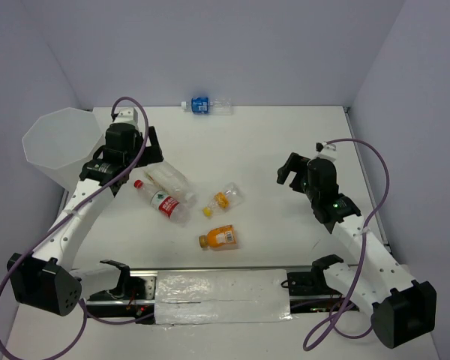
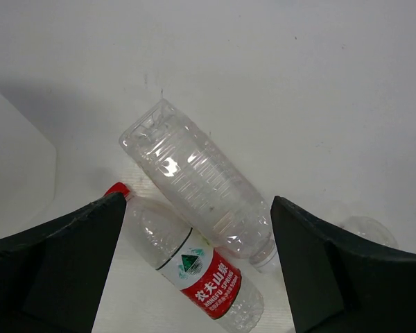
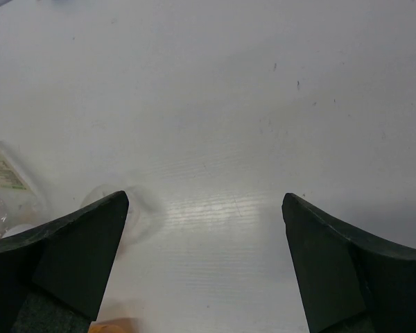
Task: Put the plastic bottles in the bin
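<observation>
Right now you are at the first pick: all five bottles lie on the tabletop (image 1: 270, 135), and the bin (image 1: 56, 146) just outside your left hand (image 2: 197, 202) holds none. That hand is spread wide and empty, hovering over the plain clear bottle (image 2: 194, 184), which touches the red-capped bottle (image 2: 187, 267). Next, I judge, you lower and close across the clear one only. The farther orange bottle (image 1: 223, 199) and the nearer orange bottle (image 1: 219, 238) lie between the hands. Your right hand (image 3: 204, 201) is spread and empty. The blue-labelled bottle (image 1: 202, 105) lies far beyond both.

Five fallen bottles (image 1: 162, 201) outside bin (image 1: 60, 146)
</observation>
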`<state>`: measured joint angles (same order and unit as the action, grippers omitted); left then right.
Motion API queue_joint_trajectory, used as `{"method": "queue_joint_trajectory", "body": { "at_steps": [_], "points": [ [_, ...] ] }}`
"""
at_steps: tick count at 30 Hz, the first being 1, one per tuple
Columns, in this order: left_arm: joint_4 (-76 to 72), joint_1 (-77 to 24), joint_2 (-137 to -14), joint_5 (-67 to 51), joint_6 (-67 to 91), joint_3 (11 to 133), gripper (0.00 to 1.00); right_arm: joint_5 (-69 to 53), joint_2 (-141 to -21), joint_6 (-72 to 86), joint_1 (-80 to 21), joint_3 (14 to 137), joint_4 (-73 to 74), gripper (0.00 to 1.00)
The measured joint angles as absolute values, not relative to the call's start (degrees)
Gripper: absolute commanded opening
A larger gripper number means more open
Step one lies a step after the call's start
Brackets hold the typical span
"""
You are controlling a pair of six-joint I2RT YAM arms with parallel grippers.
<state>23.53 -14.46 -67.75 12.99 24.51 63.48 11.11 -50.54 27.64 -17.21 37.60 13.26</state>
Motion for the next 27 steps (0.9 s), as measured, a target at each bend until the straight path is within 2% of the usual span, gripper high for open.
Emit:
{"method": "queue_joint_trajectory", "body": {
  "at_steps": [15,27],
  "points": [
    [25.2,-15.5,-69.2,20.8,27.9,64.6,0.99,11.2,-50.6,27.7,-17.2,37.6,13.6,1.00],
    [38.0,-17.1,-86.3,28.8,43.2,79.6,1.00,10.7,-49.8,27.9,-17.2,37.6,13.8,1.00]
  ]
}}
